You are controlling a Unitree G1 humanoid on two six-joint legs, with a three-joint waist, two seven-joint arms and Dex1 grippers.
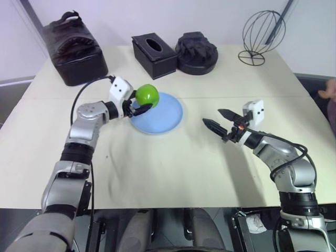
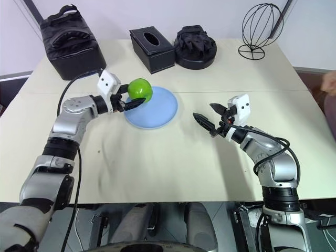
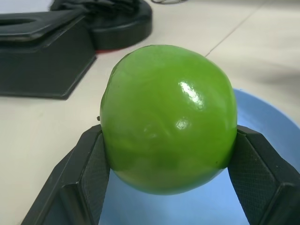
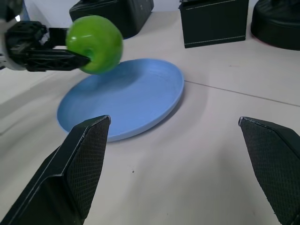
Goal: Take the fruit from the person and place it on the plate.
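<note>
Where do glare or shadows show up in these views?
Left wrist view: two bright highlights on the apple between the left gripper's fingers. Right wrist view: the apple's soft shadow lies on the plate. Left eye view: even light, faint shadows under both arms on the table.

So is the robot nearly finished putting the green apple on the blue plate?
Nearly. Done: the left gripper already has the apple, clamped between its fingers. In hand: the apple hangs in the air over the plate's left edge, not resting on it. Left: lower it onto the plate and let go. The right gripper waits open beside the plate, holding nothing.
</note>
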